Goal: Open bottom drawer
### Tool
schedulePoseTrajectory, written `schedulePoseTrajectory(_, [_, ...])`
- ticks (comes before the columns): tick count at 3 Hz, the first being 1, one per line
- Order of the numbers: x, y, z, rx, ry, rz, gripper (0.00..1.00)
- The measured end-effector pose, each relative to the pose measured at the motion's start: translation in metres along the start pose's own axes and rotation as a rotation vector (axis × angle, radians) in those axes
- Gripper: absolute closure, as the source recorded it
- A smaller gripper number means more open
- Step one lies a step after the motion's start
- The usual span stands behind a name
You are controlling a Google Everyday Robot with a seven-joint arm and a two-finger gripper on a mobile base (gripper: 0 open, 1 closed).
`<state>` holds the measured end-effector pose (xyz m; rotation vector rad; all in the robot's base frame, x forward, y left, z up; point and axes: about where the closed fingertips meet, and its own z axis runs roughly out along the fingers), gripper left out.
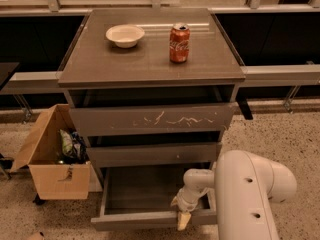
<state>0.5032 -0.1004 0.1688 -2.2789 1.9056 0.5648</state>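
- A grey three-drawer cabinet is standing in the middle of the view, and everything below is being placed against it.
- The bottom drawer is sitting at the cabinet's foot, pulled well out from the cabinet body. Its dark inside is lying open to the camera, and its slim flat front is facing forward at the lowest edge of the cabinet.
- The gripper is resting at the right part of that drawer's front rim, low on the cabinet's front side. It is touching or nearly touching the rim, with a pale tip hanging down over the front face. It is at least partly open, but how wide, and whether it is clamping the front, cannot be told from this view.
- The white arm is reaching in from the cabinet's lower right, its thick rounded body covering the drawer's right corner.
- The middle drawer is sitting just above, at the cabinet's mid height, pulled out only slightly.
- The top drawer, the tallest front with white scratch marks, is also sticking out a little under the cabinet's top.
- A white bowl is sitting on the cabinet's top, toward the back left.
- A red soda can is standing upright on the cabinet's top, right of the bowl and apart from it.
- An open cardboard box holding packets is standing on the floor just left of the cabinet.
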Motion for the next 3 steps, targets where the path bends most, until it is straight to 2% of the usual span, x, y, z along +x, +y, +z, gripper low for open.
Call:
schedulePoseTrajectory(1, [0.0, 0.0, 0.0, 0.0, 0.0, 0.0, 0.0])
schedulePoseTrajectory(2, [0.001, 0.025, -0.043, 0.068, -0.095, -0.051, 0.0])
schedulePoseTrajectory(3, [-0.021, 0.063, -0.113, 0.158, -0.19, -0.172, 0.0])
